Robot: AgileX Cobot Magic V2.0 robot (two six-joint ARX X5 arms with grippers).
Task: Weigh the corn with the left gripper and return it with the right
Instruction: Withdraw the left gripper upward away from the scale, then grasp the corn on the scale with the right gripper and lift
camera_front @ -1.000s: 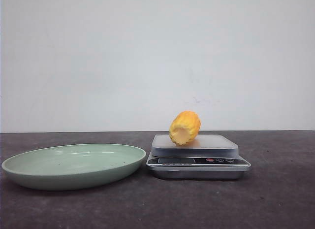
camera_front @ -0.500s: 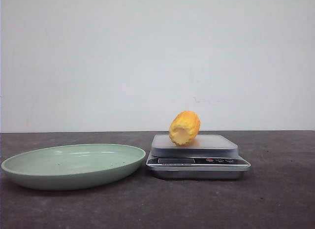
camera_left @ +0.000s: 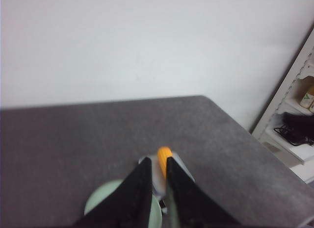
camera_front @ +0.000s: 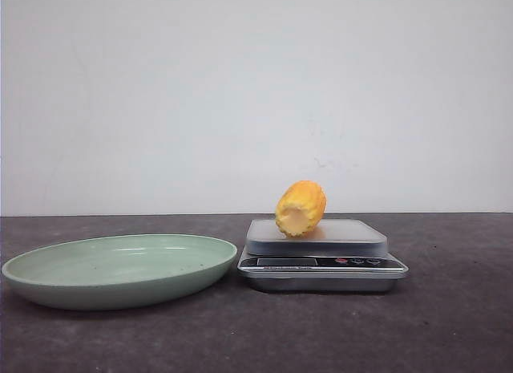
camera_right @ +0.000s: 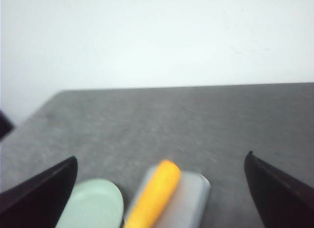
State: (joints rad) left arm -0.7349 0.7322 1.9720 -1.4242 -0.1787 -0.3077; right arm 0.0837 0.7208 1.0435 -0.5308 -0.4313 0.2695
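Observation:
The corn (camera_front: pixel 300 208) lies on the silver scale (camera_front: pixel 321 257), its paler cut end facing the front camera. It also shows in the left wrist view (camera_left: pixel 163 157) and in the right wrist view (camera_right: pixel 156 191). No gripper appears in the front view. My left gripper (camera_left: pixel 158 162) is high above the table, its black fingers nearly together with only a narrow gap and nothing between them. My right gripper (camera_right: pixel 161 160) is wide open and empty, high above the corn and scale (camera_right: pixel 189 201).
A pale green plate (camera_front: pixel 120 270) sits left of the scale, almost touching it; it also shows in the left wrist view (camera_left: pixel 100 203) and the right wrist view (camera_right: pixel 93 206). A white shelf (camera_left: pixel 294 115) stands beyond the table's right edge.

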